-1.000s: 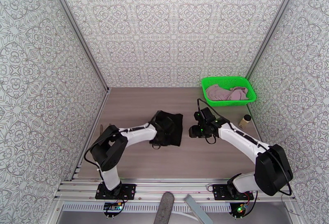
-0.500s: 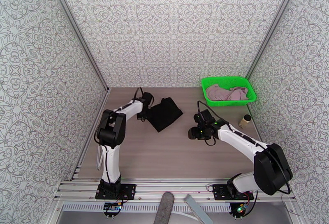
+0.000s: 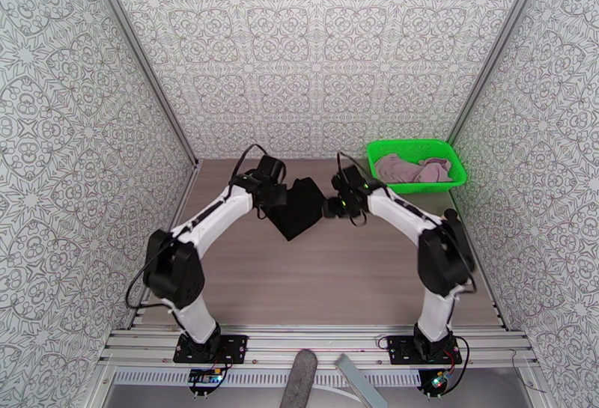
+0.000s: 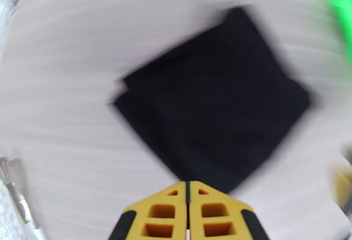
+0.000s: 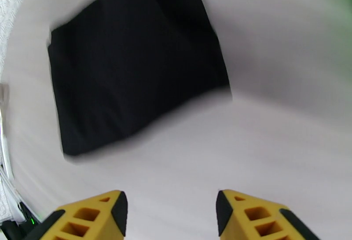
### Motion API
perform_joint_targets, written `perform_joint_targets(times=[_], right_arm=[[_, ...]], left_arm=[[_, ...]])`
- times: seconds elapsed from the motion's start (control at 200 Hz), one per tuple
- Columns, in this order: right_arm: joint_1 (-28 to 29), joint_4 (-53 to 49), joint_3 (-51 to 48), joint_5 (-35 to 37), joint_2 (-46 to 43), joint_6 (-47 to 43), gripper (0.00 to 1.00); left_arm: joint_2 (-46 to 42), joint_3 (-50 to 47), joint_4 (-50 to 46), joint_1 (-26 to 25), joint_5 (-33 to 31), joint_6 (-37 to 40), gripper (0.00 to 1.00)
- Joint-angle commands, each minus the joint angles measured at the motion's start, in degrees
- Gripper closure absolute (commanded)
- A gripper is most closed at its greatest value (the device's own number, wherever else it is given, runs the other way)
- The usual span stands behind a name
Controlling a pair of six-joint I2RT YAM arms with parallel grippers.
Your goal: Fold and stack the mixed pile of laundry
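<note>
My left gripper [image 4: 188,186] was pressed together, holding nothing, and my right gripper [image 5: 171,205] was spread apart. The black cloth [image 3: 299,209] lay on the table [image 3: 337,282] between them. The pink shirt [image 3: 412,169] sat in the green basket [image 3: 458,174].

White arms [image 3: 216,212] w/ black joints [image 3: 177,276]; yellow cut-out jaws, blk edges.

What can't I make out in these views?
- Left wrist view: blur smears the folded black cloth garment; layers uncountable.
- Right wrist view: blurred too; top edge cuts off its far end.
- Top view: dusty pink garment in the bright green mesh basket, too small to judge folds.
</note>
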Motion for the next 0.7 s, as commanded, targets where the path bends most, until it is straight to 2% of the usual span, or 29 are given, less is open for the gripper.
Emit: perform_joint_targets(times=[0.0,0.095,0.22,0.425,0.53,0.695], right_arm=[[-0.21,-7.74,9.74,3.3,8.46,-1.1,0.45],[-0.23,-11.39,17.06,5.73,15.22,-1.37,0.47],[-0.21,-14.35,22.65,8.63,21.32,-1.38,0.5],[-0.27,-16.55,24.5,14.71,26.05,-0.18,0.56],[-0.28,-15.95,23.43,14.04,26.52,0.74,0.59],[0.11,-11.24,21.07,6.87,26.13,4.76,0.6]], left_arm=[[4.51,-2.91,3.0,-3.73,3.29,-3.99,0.93],[8.48,-3.22,4.59,-5.29,2.86,-5.46,0.95],[12.98,-4.9,7.23,-4.77,0.83,-6.79,0.97],[18.14,-7.51,7.15,-1.42,-3.38,-5.91,0.98],[19.31,-8.46,6.3,1.15,-5.05,-4.63,0.99],[19.93,-8.01,4.75,5.68,-7.06,-1.66,0.99]])
